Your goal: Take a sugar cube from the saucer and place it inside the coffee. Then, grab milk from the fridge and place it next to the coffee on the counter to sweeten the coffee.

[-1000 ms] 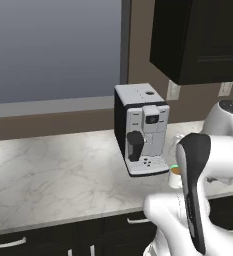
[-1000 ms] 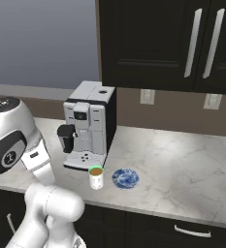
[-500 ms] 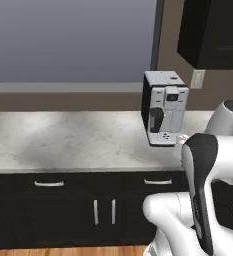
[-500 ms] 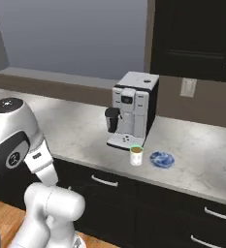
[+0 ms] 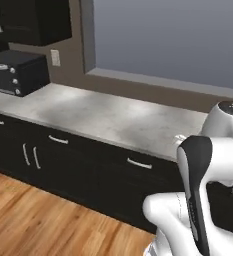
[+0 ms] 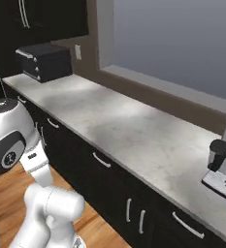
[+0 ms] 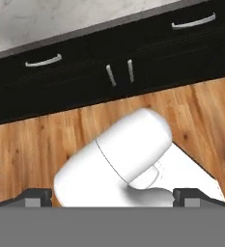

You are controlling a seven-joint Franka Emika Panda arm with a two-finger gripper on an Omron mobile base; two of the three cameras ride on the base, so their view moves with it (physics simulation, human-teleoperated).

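Observation:
The counter [image 5: 103,117] [image 6: 134,131] is a long white-grey marbled worktop over black cabinets with silver handles. In the hand view my gripper [image 7: 116,197] points down at the wooden floor and the cabinet fronts. Its two dark fingertips [image 7: 36,195] stand far apart at the bottom corners, open, with nothing held between them. A strip of the counter [image 7: 46,19] runs along the top of that view. A pale sliver at the right edge, below the coffee machine, is the edge of the coffee mug. The saucer, the milk and the fridge are out of view.
A black toaster oven [image 5: 15,70] [image 6: 44,60] sits at the counter's left end, under black wall cabinets [image 5: 33,20]. The black-and-silver coffee machine [image 6: 223,162] stands at the far right. A wooden floor [image 5: 38,215] lies in front of the cabinets, and a large window [image 6: 182,43] runs behind the counter.
The whole picture has swung left with the base. The coffee machine has slid to the right edge, and the saucer has left the frame, but a sliver of the mug still shows. The toaster oven came in. The gripper stays open.

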